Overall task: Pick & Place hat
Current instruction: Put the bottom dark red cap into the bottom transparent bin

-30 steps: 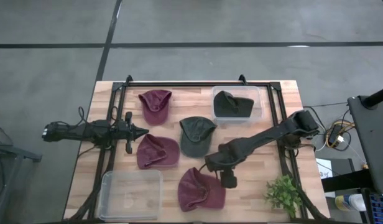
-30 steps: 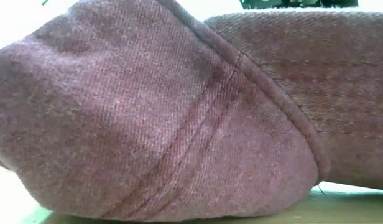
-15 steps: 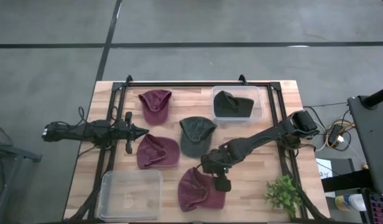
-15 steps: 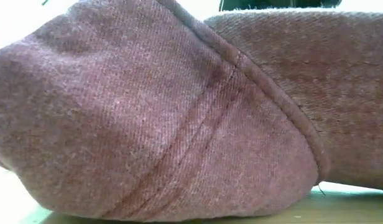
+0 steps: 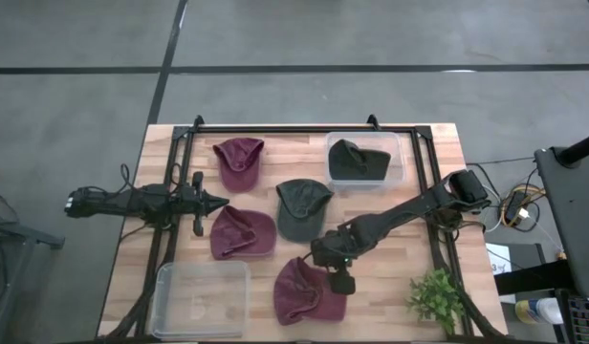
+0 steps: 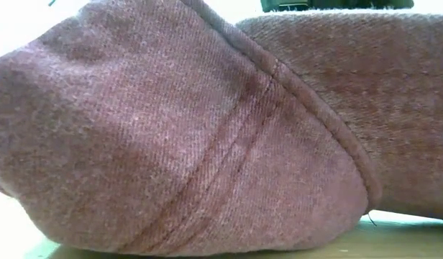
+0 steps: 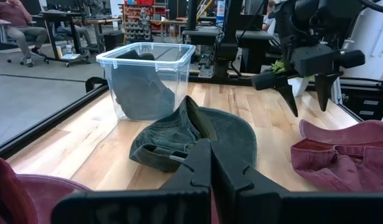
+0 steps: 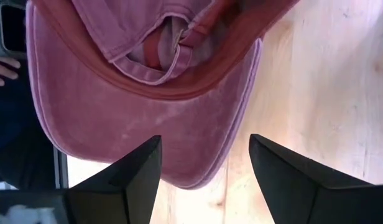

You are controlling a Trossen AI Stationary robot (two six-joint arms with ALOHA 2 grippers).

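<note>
The right gripper hangs just above the maroon cotton baseball cap at the near edge of the wooden slatted table, with its two dark fingers spread wide. In the right wrist view the cap's brim lies between them and nothing is pinched. The cap lies upside down, its strap and inner band showing, beside the empty clear plastic bin and near the small green artificial plant.

The left gripper waits at the left side of the table with its fingers pressed together, empty, next to a second maroon cap.

A dark green cap sits mid-table, a third maroon cap lies at the far side, and another dark cap rests inside the far clear plastic tub.

Risks, as I judge them: the fingers straddle the brim near its edge, so closing could catch only a thin lip and let the cap slip on lifting. Coming down too far would press the fingertips into the wood. The soft crown may also fold and drag, pushing the cap off the near edge
</note>
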